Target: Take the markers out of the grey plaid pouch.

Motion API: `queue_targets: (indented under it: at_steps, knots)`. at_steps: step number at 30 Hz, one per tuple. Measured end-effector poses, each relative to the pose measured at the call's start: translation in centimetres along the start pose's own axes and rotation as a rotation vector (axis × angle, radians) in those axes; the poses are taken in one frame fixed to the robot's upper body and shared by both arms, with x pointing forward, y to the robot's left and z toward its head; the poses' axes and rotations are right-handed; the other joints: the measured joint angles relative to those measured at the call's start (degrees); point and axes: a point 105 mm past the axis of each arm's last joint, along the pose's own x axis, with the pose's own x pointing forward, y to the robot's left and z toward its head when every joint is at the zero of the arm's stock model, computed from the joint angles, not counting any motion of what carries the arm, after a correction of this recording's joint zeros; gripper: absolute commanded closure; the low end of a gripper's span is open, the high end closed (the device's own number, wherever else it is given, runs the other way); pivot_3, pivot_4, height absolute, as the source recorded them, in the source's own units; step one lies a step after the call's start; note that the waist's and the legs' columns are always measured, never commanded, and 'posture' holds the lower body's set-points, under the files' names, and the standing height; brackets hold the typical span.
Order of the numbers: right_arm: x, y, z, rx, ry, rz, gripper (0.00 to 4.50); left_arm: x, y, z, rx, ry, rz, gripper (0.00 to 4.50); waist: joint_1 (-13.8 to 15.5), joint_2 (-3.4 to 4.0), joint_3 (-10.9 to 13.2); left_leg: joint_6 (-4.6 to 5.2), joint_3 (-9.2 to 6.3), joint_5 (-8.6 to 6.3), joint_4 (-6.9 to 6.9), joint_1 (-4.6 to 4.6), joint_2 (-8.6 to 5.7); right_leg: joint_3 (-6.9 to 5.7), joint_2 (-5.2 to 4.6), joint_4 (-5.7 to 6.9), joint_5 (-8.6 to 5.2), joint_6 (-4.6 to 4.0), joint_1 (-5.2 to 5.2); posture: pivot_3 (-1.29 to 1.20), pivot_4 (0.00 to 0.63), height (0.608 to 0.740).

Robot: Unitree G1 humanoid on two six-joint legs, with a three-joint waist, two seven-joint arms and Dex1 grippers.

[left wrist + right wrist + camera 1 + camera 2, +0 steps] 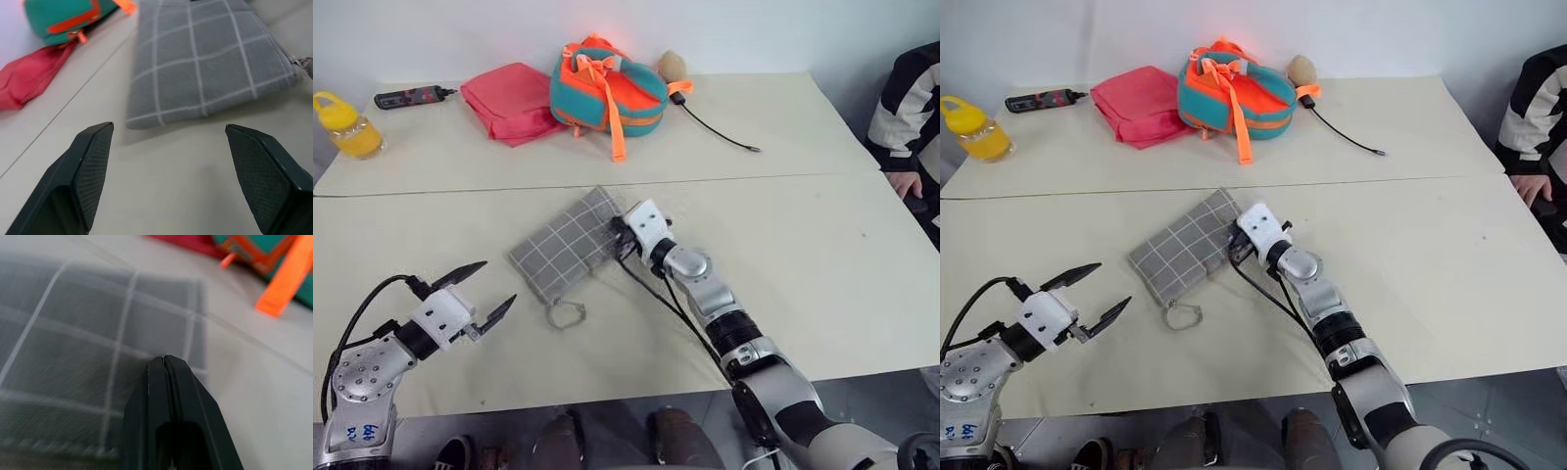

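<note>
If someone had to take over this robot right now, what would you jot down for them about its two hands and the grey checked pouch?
Left gripper: open, holding nothing, hovering over the table short of the grey plaid pouch.
Right gripper: fingers pressed shut at the pouch's right-hand edge; whether it has pinched any fabric cannot be told.
Pouch: flat on the near table, cord loop toward the robot.
Done: nothing out yet; no markers can be seen, so presumably they are inside.
Left: get the pouch open, probably one gripper holding it while the other draws the markers out onto the table.
</note>
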Motion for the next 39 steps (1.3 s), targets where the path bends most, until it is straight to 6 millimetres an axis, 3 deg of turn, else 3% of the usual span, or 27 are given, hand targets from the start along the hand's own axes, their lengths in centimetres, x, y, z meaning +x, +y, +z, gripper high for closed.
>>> queue_targets:
  at_steps: [11, 23, 29, 39]
  knots:
    - [-0.2, -0.1, -0.4, -0.015, 0.022, 0.018, 4.46, 2.9, -0.7, 0.6, 0.240, -0.041, -0.085, 0.61, -0.18, -0.13, -0.11, 0.02, 0.08, 0.00, 0.21, 0.03, 0.04, -0.04, -0.03, 0.25, 0.00, 0.00, 0.02, 0.00, 0.150, 0.740]
    - [-0.7, -0.6, -0.9, 0.012, 0.039, -0.005, 4.46, 5.4, -0.7, 1.2, 0.302, -0.080, -0.112, 0.61, 1.35, -0.09, -0.14, 0.09, 0.15, 0.00, 0.76, 0.03, 0.01, -0.08, -0.02, 0.70, 0.00, 0.01, 0.09, 0.00, 0.150, 0.740]
    - [-0.7, -0.5, -0.7, 0.013, 0.038, 0.009, 4.46, 5.1, -0.8, 1.8, 0.461, -0.080, -0.182, 0.61, 1.13, -0.10, -0.16, 0.08, 0.17, -0.01, 0.74, 0.03, 0.00, -0.06, 0.00, 0.70, 0.00, 0.00, 0.08, 0.00, 0.150, 0.740]
    - [-0.6, -0.3, -0.6, 0.015, 0.032, 0.019, 4.46, 3.9, -2.0, 2.1, 0.403, -0.108, -0.242, 0.61, 0.92, -0.07, -0.17, 0.04, 0.15, -0.11, 0.54, 0.04, 0.07, 0.03, -0.02, 0.64, 0.00, 0.00, -0.09, 0.00, 0.150, 0.740]
